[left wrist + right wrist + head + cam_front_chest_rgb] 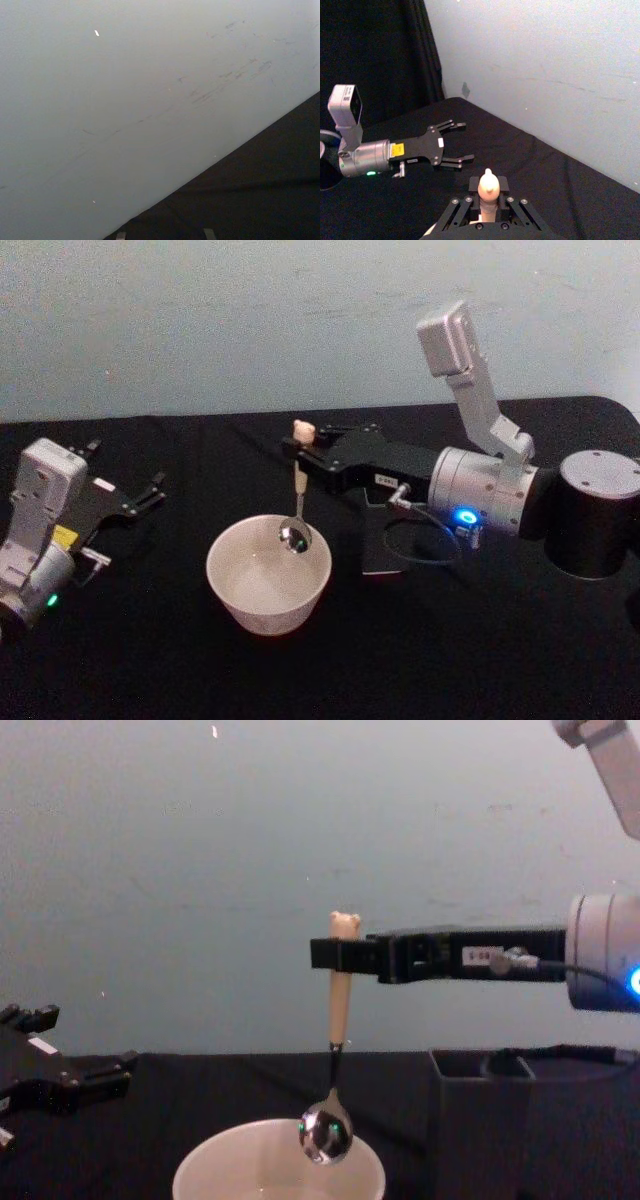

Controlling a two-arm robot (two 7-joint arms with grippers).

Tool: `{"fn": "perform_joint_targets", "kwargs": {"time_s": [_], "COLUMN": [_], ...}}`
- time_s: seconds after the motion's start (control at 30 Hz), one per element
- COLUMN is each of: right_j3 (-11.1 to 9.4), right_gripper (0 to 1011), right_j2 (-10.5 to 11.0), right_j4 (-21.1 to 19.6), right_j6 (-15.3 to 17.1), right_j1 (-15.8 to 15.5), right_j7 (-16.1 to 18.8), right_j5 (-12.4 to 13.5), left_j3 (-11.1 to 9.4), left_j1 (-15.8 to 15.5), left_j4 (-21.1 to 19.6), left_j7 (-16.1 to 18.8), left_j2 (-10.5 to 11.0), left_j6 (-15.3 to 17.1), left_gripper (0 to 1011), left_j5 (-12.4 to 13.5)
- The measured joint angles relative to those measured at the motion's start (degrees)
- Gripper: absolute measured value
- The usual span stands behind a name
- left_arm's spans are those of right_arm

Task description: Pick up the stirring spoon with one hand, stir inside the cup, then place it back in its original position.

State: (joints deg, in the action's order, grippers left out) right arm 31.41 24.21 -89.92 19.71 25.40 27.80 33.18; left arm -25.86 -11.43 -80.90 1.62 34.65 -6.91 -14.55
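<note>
stirring spoon (298, 492): hangs upright, bear head up, shiny bowl down; off the table (450, 660)
spoon grip: right pincer (298, 445) clenched on the beige handle just under the bear head; head pokes out above the fingers in the right wrist view (488, 187)
spoon bowl: at rim level of the cup (265, 615), over its far side; chest view puts it just across the rim line (340, 1005); touching the cup or not, cannot tell
cup: cream-white, upright on the black table, centre front
right arm: reaches in level from the right, pincer above the cup's far edge (335, 952)
left pincer (128, 465): released, fingers spread, holding nothing; low at the left, well apart from the cup (465, 141)
dark grey holder (475, 1120): on the table right of the cup, under the right arm
</note>
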Motion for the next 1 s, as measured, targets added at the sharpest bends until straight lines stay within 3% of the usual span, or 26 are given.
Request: {"fn": "perform_joint_targets", "kwargs": {"time_s": [1.0], "right_j3": [-5.29], "right_gripper": [211], "right_j2": [4.24], "right_j4": [-1.07], "right_j6": [1.94], "right_j1": [0.74], "right_j7": [-2.43], "right_j5": [10.68], "left_j3": [0.00], "left_j1": [0.00], "left_j4": [0.00], "left_j7": [0.00], "left_j2": [0.00], "left_j6": [0.00], "left_gripper": [1001], "left_j5": [0.00]}}
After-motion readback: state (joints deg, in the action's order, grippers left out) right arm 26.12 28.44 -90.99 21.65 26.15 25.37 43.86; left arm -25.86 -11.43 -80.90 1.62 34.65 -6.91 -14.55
